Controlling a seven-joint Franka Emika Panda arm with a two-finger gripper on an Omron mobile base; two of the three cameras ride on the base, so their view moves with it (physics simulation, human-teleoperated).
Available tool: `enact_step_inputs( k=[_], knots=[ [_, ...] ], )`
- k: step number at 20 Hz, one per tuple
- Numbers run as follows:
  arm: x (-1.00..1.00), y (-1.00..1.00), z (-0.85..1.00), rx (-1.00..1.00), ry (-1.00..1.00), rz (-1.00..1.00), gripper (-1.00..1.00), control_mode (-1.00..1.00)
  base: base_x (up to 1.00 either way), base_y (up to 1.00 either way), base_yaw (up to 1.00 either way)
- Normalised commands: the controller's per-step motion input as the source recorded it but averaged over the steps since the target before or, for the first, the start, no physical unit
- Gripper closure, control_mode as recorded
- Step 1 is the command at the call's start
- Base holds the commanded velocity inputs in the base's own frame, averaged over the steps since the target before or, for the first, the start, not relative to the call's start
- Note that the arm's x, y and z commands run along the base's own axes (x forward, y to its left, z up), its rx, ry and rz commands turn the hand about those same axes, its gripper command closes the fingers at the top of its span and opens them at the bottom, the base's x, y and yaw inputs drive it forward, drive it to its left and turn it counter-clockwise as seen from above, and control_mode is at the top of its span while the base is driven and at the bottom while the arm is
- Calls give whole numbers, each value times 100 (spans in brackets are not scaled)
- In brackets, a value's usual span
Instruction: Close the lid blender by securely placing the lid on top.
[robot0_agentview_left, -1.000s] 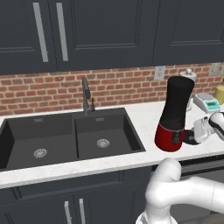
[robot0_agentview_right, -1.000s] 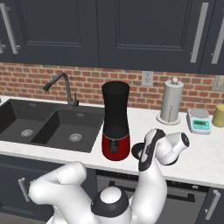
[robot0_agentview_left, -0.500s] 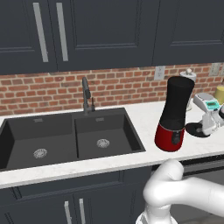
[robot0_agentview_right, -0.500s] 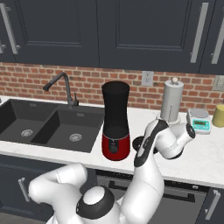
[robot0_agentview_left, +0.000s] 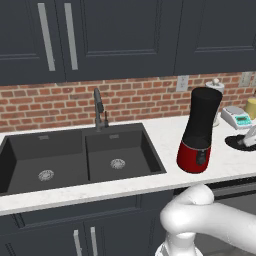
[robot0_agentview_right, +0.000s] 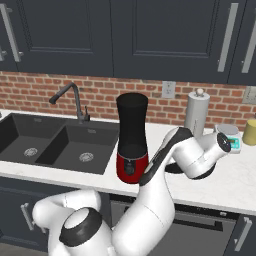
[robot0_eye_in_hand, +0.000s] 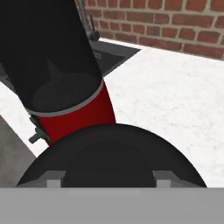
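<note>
- The claw (robot0_eye_in_hand: 106, 181) is clamped on the lid (robot0_eye_in_hand: 111, 155), a smooth, matte black round disc with a shallow raised centre; one grey fingertip (robot0_eye_in_hand: 56, 179) presses on each side of it.
- In the left base view the lid (robot0_agentview_left: 239, 142) shows as a flat dark disc low over the tabletop (robot0_agentview_left: 165, 137), to the right of the blender (robot0_agentview_left: 199, 131) and apart from it.
- In the right base view the white arm covers most of the lid, so only a dark sliver (robot0_agentview_right: 173, 168) shows just right of the blender (robot0_agentview_right: 131, 138).
- The blender (robot0_eye_in_hand: 57, 65) stands upright on the tabletop (robot0_eye_in_hand: 175, 92), just beyond the lid in the hand view: a tall black jar narrowing downward into a glossy red rounded base with a small dark knob on its front.
- The jar's mouth is bare, with the lid well below its level.
- The tabletop is white, faintly veined stone (robot0_agentview_right: 235, 175).
- Left of the blender lies a dark double sink (robot0_agentview_left: 75, 157) with round metal drains, and a dark tap (robot0_agentview_left: 99, 108) rises behind it.
- Behind and right of the blender stand a white paper-towel roll (robot0_agentview_right: 197, 113) and a low white scale (robot0_agentview_left: 235, 117) with a teal display.
- A red brick wall (robot0_agentview_left: 60, 102) runs behind the blender, with a pale socket plate (robot0_agentview_right: 168, 89) set in it.
- Dark cabinet doors (robot0_agentview_right: 165, 35) with long metal handles hang above the blender.
</note>
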Motion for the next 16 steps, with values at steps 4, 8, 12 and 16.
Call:
enact_step_inputs(
  k=[4, 8, 12, 16],
  knots=[
    [-57, -19, 38, 0, 1, -31, 100, -100, 0, 0, 0],
    [-48, -1, 55, 0, -3, -26, 100, -100, 0, 0, 0],
    [-33, 11, 69, 0, -9, -19, 100, -100, 0, 0, 0],
    [-23, 17, 72, 0, -6, -15, 100, -100, 0, 0, 0]
  ],
)
